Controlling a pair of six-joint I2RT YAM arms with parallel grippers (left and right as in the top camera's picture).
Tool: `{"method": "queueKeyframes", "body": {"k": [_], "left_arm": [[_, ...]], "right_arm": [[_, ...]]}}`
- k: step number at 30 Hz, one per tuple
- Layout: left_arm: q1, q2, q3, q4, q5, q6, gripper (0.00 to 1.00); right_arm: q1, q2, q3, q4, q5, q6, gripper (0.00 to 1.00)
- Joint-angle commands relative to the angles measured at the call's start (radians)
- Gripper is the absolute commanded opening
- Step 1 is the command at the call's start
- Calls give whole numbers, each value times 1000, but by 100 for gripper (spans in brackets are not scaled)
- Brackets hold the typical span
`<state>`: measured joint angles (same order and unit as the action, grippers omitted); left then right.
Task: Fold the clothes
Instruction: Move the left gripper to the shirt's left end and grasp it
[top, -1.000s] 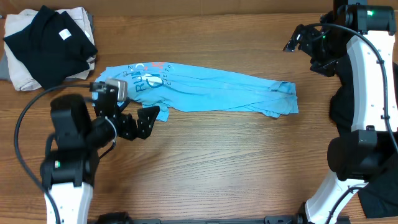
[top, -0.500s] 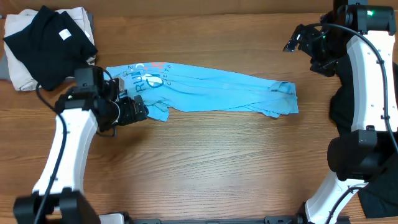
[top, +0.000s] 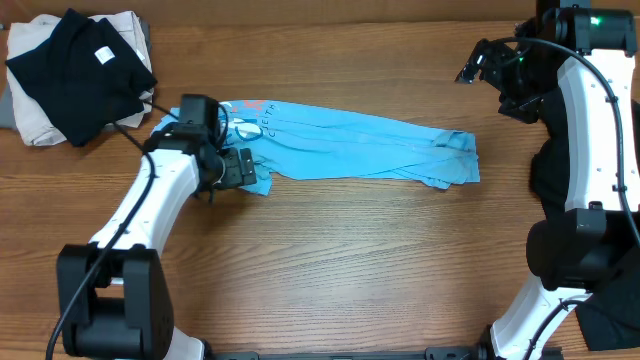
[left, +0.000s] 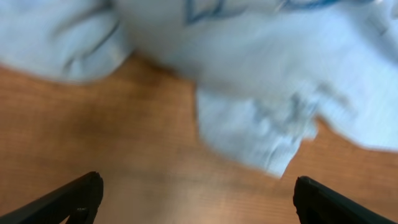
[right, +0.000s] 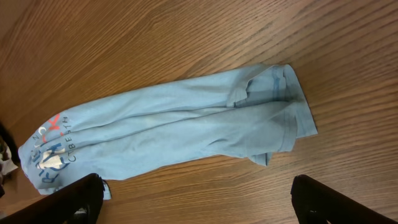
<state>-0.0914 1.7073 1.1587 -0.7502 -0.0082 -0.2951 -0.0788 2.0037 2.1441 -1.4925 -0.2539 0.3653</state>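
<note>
Blue and rumpled, the T-shirt (top: 340, 148) lies along the back half of the table (top: 350, 270) as a long band gathered lengthwise, with its dark blue lettering and small red mark at the left end and its hem toward the right edge. The left gripper (top: 237, 168) hangs low over the printed end, jaws spread wide and empty, apparently placed to pinch the loose flap there. The right gripper (top: 480, 62), likewise wide and empty, sits raised near the back right corner, clear of the cloth.
</note>
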Motion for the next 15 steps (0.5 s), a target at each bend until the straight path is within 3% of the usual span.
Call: {"method": "queueKeyframes", "body": {"k": [1, 15], "left_arm": [[-18, 38, 25, 48, -55, -24, 100], [-14, 168, 25, 93, -50, -15, 100]], "right_arm": [[0, -27, 22, 2, 10, -6, 100], [0, -27, 22, 2, 10, -6, 100]]}}
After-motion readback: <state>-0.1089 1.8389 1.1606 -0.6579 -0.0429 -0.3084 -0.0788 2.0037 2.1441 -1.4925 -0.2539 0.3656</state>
